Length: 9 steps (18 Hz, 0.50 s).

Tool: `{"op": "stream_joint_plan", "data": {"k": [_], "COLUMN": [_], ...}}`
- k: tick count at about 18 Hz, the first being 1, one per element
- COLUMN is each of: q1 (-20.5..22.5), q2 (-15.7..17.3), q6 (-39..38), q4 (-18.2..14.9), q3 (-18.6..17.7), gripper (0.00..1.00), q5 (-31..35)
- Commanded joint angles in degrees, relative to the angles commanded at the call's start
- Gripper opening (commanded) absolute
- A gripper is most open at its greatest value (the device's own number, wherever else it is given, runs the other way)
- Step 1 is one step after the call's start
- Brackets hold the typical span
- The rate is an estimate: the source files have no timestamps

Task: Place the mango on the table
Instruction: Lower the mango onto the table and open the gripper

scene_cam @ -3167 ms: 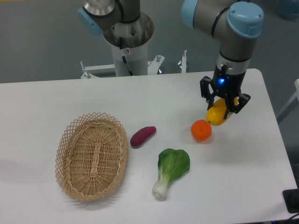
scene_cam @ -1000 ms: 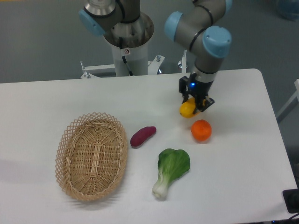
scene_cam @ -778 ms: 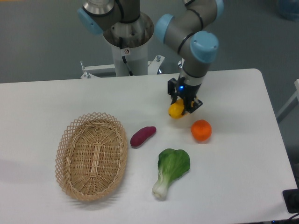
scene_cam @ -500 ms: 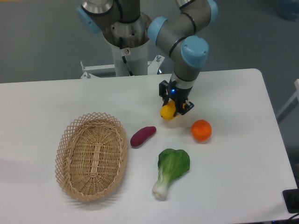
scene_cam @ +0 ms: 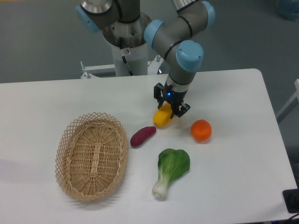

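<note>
My pincer (scene_cam: 168, 106) is letting go of the mango (scene_cam: 162, 117); next I move away from it.

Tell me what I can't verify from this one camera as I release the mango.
- Whether the mango touches the table: its underside faces away from the camera.
- Finger contact: the gripper body covers the mango's upper end.
- The mango's gap to the purple sweet potato: depth unreadable from this angle.

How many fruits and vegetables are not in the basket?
4: the mango under the gripper, the sweet potato, the orange, and the bok choy nearest the camera.
</note>
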Motion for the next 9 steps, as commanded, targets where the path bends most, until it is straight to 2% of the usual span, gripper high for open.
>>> {"op": "stream_joint_plan", "data": {"k": [1,3,6,9], "q1": [0.0,0.1,0.7,1.0], "q2": [0.0,0.0,0.3,0.2], "q6": [0.0,0.0,-1.6,-2.8], "q4": [0.7,1.8,1.6,2.5], "q3": [0.2,1.1,6.2,8.6], "gripper": [1.00,1.00,1.00,1.00], "q5": [0.0,0.0,0.1,0.6]}}
